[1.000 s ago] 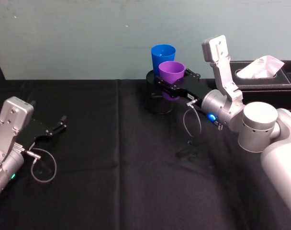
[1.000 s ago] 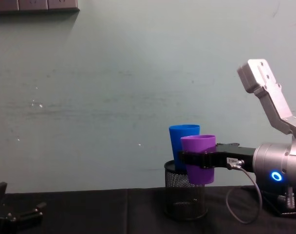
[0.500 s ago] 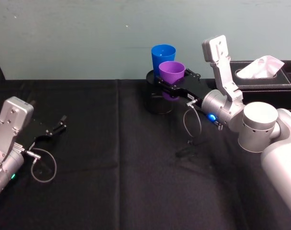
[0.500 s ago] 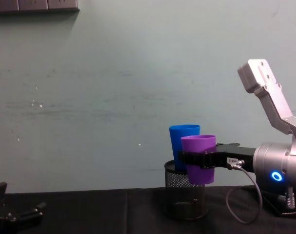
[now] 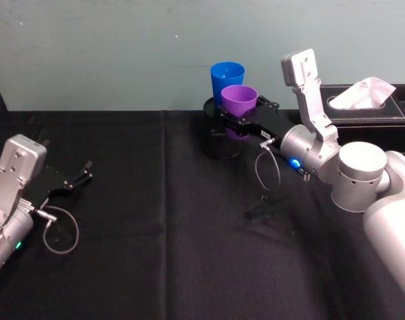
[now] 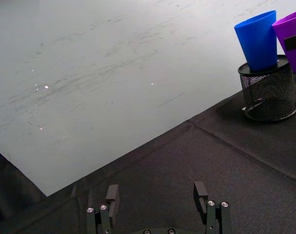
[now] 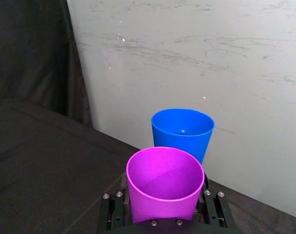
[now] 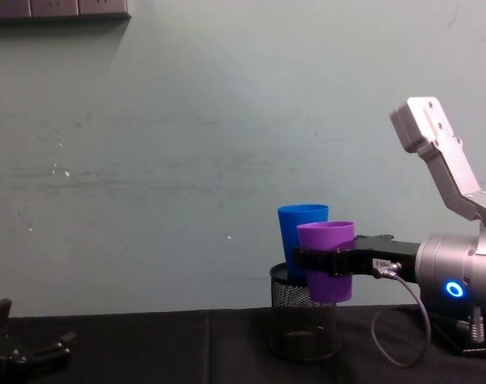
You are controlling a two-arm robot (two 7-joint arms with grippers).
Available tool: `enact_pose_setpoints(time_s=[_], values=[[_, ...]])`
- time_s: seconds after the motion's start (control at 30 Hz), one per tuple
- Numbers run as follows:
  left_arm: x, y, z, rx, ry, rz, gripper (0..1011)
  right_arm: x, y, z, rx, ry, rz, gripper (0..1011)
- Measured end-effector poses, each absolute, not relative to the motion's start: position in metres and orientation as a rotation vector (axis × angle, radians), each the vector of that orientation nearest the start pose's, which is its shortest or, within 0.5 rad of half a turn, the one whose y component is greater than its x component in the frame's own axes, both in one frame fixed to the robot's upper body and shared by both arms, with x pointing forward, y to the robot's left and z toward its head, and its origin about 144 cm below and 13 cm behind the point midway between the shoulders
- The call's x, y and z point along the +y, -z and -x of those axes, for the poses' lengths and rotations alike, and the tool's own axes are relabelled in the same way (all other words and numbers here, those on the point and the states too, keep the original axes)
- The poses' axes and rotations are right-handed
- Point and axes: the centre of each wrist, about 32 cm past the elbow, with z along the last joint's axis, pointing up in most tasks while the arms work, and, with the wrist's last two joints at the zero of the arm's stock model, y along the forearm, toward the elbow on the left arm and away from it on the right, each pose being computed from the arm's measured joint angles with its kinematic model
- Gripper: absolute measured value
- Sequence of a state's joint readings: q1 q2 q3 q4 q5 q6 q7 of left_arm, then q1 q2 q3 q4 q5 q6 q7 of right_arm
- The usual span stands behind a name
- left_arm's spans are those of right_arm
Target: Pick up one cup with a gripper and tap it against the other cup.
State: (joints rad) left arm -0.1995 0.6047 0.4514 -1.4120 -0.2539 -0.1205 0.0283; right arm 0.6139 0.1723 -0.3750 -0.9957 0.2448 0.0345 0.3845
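Head view: right gripper [image 5: 240, 112] clamped round the purple cup [image 5: 239, 99], holding it upright off the table, far centre. Blue cup [image 5: 227, 75] just beyond it, slightly left, standing on an upturned mesh holder [image 5: 219, 145]. Left gripper [image 5: 74, 180] parked near left, jaws spread, empty, well apart from both cups.

Left wrist view: blue cup standing on the holder's flat top, purple just beside it.

Right wrist view: blue cup dead ahead of the jaws, both cups upright. I cannot tell whether they touch.

Chest view: cups overlap, purple rim lower. I judge the tap needs a short push away along the jaws' line. Keep it gentle, as blue may topple from its perch.
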Motion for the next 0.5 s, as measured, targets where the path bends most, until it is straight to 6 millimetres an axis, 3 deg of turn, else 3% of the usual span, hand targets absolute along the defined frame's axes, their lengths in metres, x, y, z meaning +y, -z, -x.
enact_pose_setpoints(time_s=[0.5], values=[[0.3097,-1.1398,-0.4886,-0.285,-1.248,-0.304,1000,-0.2097,-1.1936,-0.6151,-0.017,0.974,0.127,736]])
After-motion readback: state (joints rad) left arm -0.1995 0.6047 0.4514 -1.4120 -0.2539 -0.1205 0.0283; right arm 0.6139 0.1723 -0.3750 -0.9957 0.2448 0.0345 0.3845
